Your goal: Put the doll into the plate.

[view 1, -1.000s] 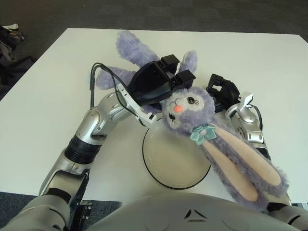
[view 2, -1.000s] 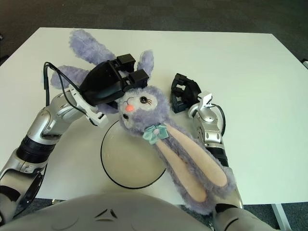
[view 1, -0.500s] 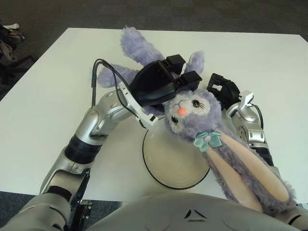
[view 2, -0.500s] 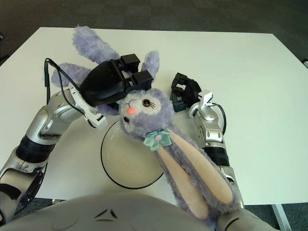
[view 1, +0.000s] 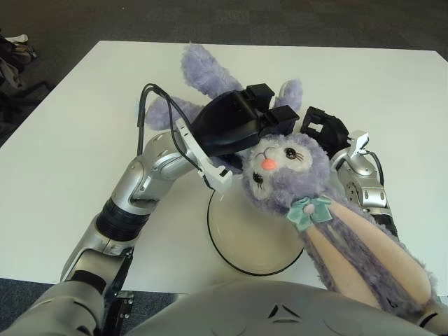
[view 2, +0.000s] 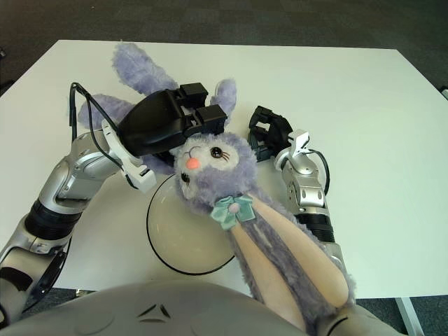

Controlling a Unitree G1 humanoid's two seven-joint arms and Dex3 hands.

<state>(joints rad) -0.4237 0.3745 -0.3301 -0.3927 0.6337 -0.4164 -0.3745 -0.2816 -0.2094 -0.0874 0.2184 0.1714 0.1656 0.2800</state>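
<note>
Doll point(view 1: 290, 175), a purple plush rabbit, is held above the counter point(view 1: 70, 126) by the left hand point(view 1: 234, 126). Its head, with a pink nose and a teal bow point(view 1: 310, 210) at the base of the ears, is seen over the far right edge of the plate point(view 1: 245, 234). The two long ears, pink on the inner side, are extended toward the near right corner of the view, across the right forearm. The body and limbs are spread behind the left hand, toward the far side of the counter. Whether any part of the doll touches the plate cannot be told.

The left hand is placed on the doll just behind the head, and its black fingers point(view 1: 269, 105) are clamped on the plush at the neck. A black cable is looped from the left wrist.

The plate, pale with a dark rim, is set on the white counter near the robot's body, below and just left of the doll's head. Its near half is uncovered.

The right hand point(view 2: 269, 136) is shown just beside the doll's head, on its right side, with its fingers curled and nothing held.
</note>
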